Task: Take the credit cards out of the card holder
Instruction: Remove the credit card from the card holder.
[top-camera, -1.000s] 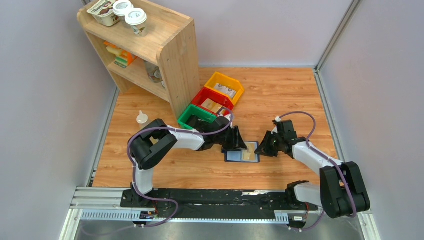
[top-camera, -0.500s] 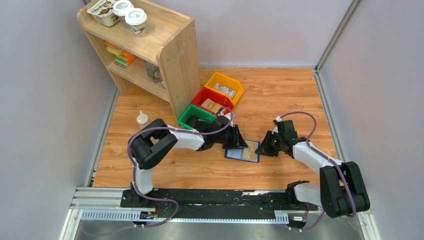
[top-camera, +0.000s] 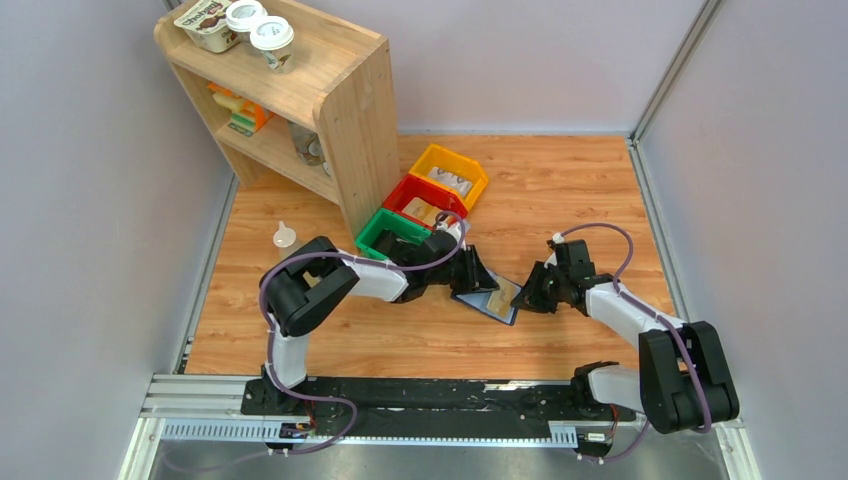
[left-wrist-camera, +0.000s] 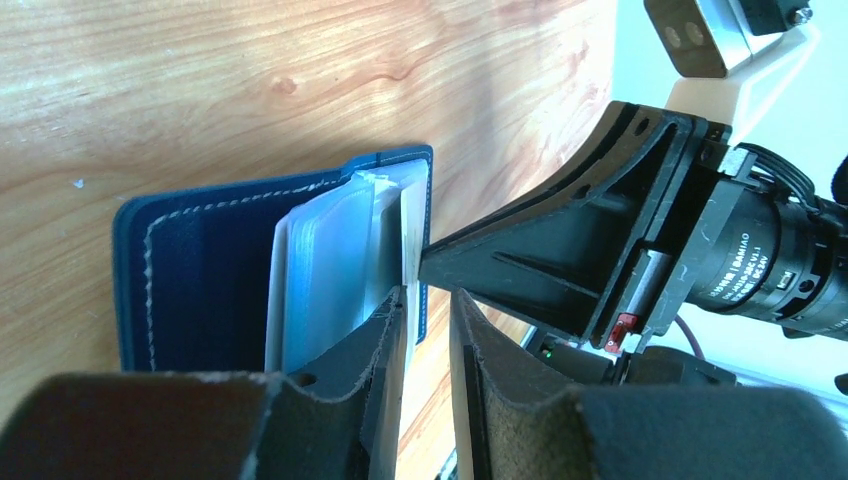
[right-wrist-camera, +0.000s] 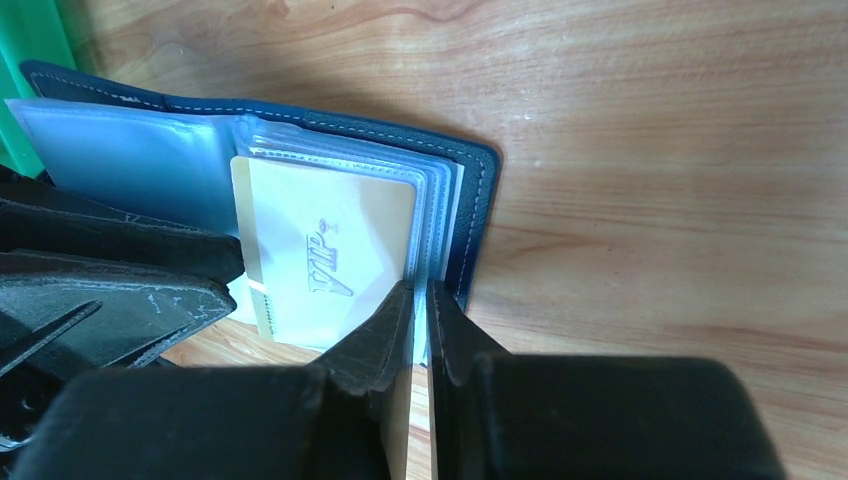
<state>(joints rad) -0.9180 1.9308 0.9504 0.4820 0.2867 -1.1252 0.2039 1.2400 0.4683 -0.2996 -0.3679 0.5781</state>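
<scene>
The navy card holder (top-camera: 490, 300) lies open on the wooden floor between both arms, turned at an angle. Its clear sleeves (right-wrist-camera: 130, 160) fan out, and a beige credit card (right-wrist-camera: 330, 250) marked VIP sticks out of them. My right gripper (right-wrist-camera: 420, 290) is shut on the sleeve pages at the holder's right edge. My left gripper (left-wrist-camera: 428, 300) sits at the opposite side, its jaws a narrow gap apart. The card's thin white edge (left-wrist-camera: 410, 235) runs into that gap against the left finger (left-wrist-camera: 385, 330). Wood still shows between the fingers.
Green (top-camera: 385, 235), red (top-camera: 425, 205) and yellow (top-camera: 455, 170) bins stand in a row just behind the left gripper. A wooden shelf (top-camera: 340, 110) with cups is at the back left. A small white object (top-camera: 284, 237) lies on the floor at the left.
The left jaws have narrowed around the card's edge. The card holder has turned clockwise on the floor. The right gripper has kept its hold and place.
</scene>
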